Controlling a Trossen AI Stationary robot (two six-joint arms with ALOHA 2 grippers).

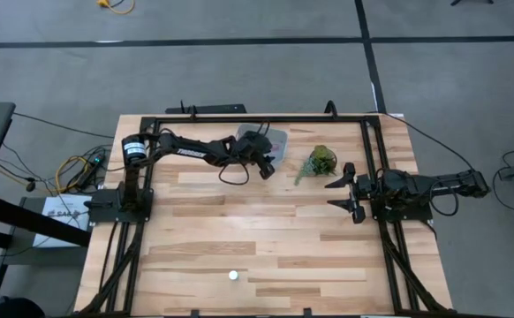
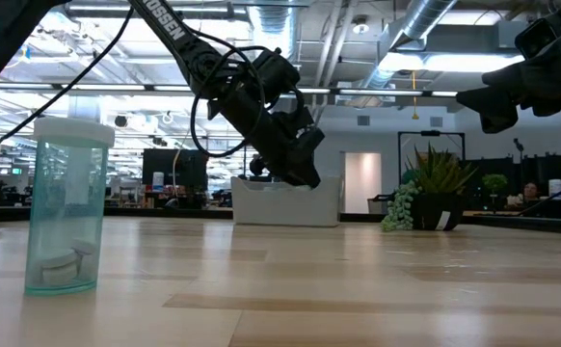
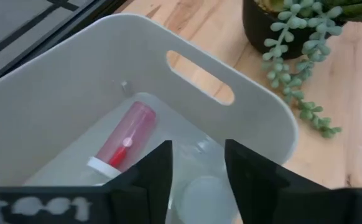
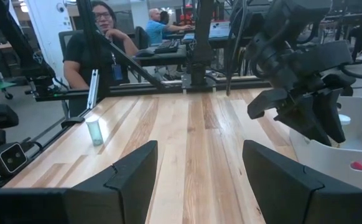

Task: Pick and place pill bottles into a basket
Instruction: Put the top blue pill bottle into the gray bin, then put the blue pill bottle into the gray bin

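The pale basket [image 1: 275, 139] stands at the table's far middle. It also shows in the low view [image 2: 285, 201]. In the left wrist view a pink pill bottle [image 3: 126, 138] and a clear white-capped bottle [image 3: 201, 191] lie on its floor. My left gripper [image 3: 198, 163] is open and points down over the basket, at about rim height [image 2: 307, 172]. The clear bottle shows in the gap between its fingers. A green bottle [image 2: 66, 206] stands upright near the table's front edge, its white cap up [image 1: 233, 275]. My right gripper [image 1: 345, 191] is open and empty at the right.
A potted green plant [image 1: 321, 162] with trailing stems stands just right of the basket, between it and my right gripper. Bare wood lies across the table's middle and near half. People sit beyond the table's left side [image 4: 100, 46].
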